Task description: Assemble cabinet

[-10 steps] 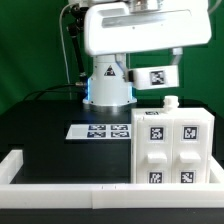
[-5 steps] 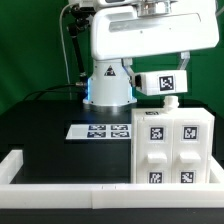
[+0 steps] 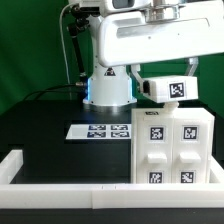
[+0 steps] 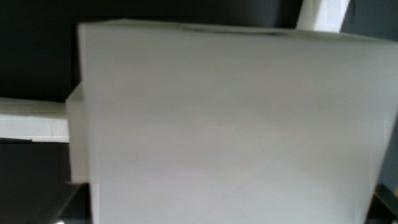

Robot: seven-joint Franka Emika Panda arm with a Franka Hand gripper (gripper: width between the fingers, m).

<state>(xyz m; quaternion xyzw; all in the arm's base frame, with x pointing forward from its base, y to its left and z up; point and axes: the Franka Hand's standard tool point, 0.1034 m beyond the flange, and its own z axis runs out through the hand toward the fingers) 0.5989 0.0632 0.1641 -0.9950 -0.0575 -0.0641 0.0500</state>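
Black tabletop (image 3: 45, 125) under a green backdrop. The arm has carried its tagged white panel (image 3: 168, 88) lower and toward the exterior view's right. The cabinet body (image 3: 172, 150) now sits almost directly beneath it, with a gap still between them. The gripper's fingers are hidden, but the panel hangs in mid-air, so I judge them clamped on it. Seating the panel looks close.

1. Your cabinet (image 3: 172, 150) is white, and each block face carries a black-and-white square tag
2. The raised panel (image 3: 165, 88) is white with one such tag; in the wrist view you see it plain off-white
3. The marker board (image 3: 98, 131) is white with black tags
4. The table (image 3: 45, 125) is black, the border rail (image 3: 60, 190) white, the backdrop (image 3: 25, 50) green
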